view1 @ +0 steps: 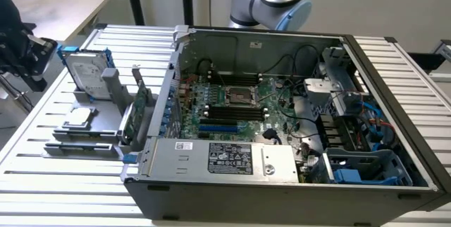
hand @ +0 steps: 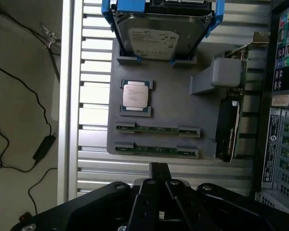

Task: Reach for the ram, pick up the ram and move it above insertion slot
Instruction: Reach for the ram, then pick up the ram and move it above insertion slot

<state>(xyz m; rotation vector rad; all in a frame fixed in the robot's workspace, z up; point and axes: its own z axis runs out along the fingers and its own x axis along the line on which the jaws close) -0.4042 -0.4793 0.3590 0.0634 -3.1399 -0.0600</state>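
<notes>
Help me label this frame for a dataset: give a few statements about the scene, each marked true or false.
1. Two ram sticks, the nearer ram stick and the farther ram stick, lie side by side in the grey holder. True.
2. The pincer has lifted a ram stick. False: both sticks lie in the holder, apart from the pincer.
3. The processor chip sits between the hard drive and the ram sticks. True.
4. The computer case is closed. False: its side is open and the motherboard shows.
</notes>
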